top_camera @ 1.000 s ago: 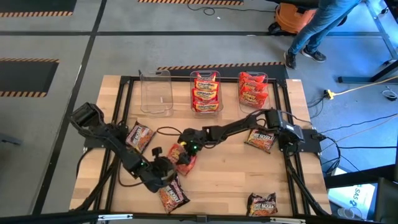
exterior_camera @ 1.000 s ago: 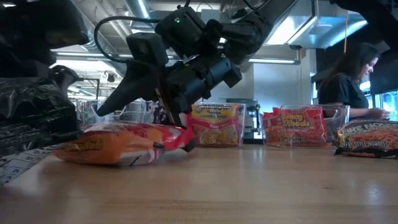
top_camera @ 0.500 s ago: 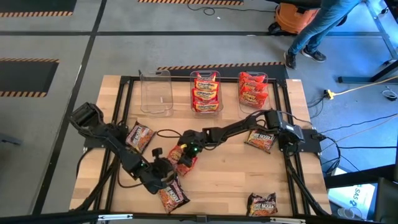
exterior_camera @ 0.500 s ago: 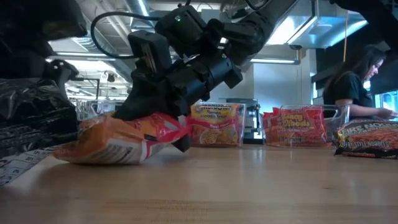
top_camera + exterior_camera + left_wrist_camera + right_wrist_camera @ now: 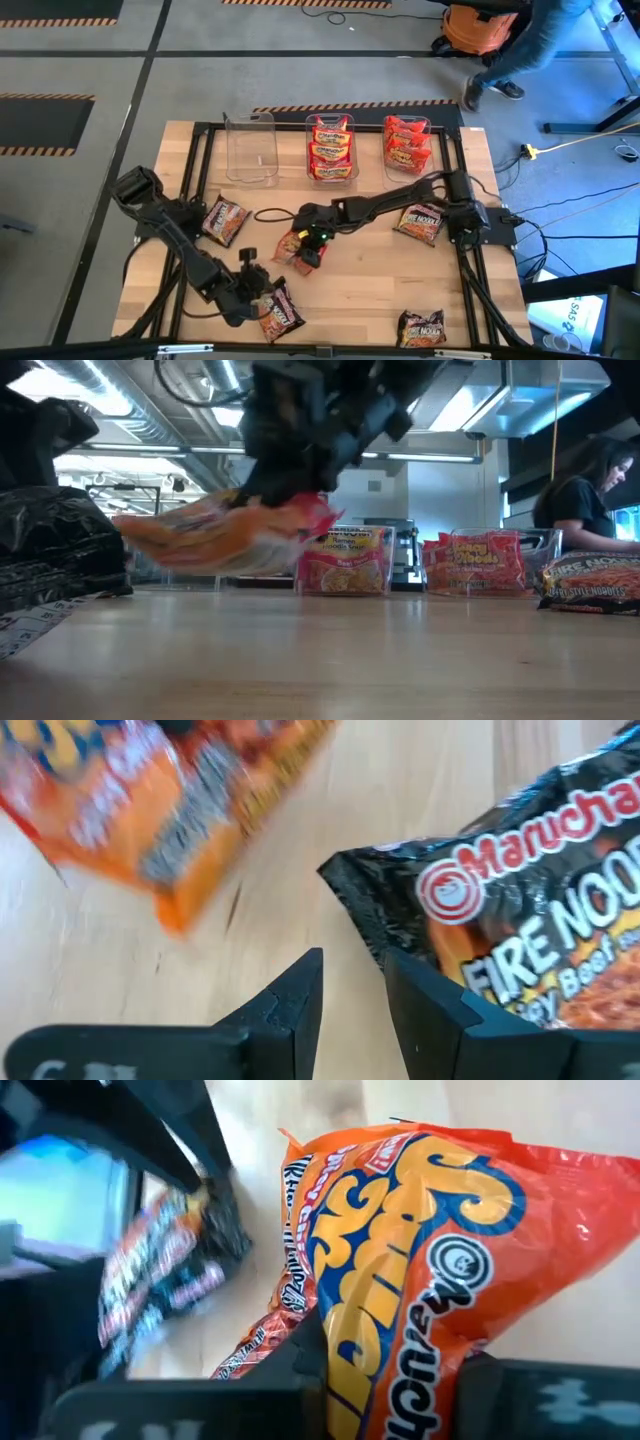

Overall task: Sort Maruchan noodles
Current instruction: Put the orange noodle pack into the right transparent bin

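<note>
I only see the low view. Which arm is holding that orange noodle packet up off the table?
Observer: The right pincer. From above, its arm reaches in from the table's right side to the middle.
Operator: Is it really pinched tight?
Observer: Yes, the right wrist view shows the orange packet clamped between its fingers.
Operator: Where's the other arm?
Observer: The left pincer is low beside a black Fire Noodles packet, with bare wood showing between its fingers.

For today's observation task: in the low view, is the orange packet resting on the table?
No: the orange packet hangs clear above the table.
</note>
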You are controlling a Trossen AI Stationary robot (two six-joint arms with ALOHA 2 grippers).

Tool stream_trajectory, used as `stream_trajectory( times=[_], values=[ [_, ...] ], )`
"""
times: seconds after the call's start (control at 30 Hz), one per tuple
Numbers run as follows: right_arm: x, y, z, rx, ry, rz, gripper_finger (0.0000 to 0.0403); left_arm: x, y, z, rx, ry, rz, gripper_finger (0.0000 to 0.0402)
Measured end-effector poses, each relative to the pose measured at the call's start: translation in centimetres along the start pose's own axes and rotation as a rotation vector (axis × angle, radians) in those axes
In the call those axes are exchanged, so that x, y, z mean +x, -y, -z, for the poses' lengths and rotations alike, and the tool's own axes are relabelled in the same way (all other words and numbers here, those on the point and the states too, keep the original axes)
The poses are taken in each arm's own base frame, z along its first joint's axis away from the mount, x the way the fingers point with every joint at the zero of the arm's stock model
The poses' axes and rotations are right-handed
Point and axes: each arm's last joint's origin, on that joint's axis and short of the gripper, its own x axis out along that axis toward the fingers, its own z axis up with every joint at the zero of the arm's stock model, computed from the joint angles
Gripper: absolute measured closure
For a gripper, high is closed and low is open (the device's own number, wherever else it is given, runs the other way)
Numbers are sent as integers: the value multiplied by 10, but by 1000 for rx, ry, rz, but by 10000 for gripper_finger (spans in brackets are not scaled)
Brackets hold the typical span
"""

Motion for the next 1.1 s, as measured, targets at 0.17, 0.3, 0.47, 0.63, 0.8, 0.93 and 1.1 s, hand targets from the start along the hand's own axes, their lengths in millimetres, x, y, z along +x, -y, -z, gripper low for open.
stream_trajectory(
  times=[0.17, 0.3, 0.47, 0.63, 0.8, 0.93, 1.1],
  values=[
    [-37, -14, -3, -46, -42, 83, 352, -2, 2, 0, -7, 5, 8, 296],
    [-68, -20, 3, -83, -113, 224, 351, -2, 3, 0, -28, 9, 9, 296],
    [-113, -28, 12, -118, -205, 400, 351, -2, 4, -1, -40, 19, 20, 296],
    [-159, -37, 22, -166, -257, 544, 350, -2, 3, -2, -45, 35, 10, 296],
    [-202, -34, 38, -234, -272, 688, 350, -2, 3, -4, -50, 66, -9, 296],
    [-229, -24, 56, -324, -314, 850, 350, -2, 3, -4, -49, 73, -10, 296],
    [-257, 1, 69, -344, -373, 1075, 350, -2, 3, -5, -53, 94, -22, 296]
  ],
)
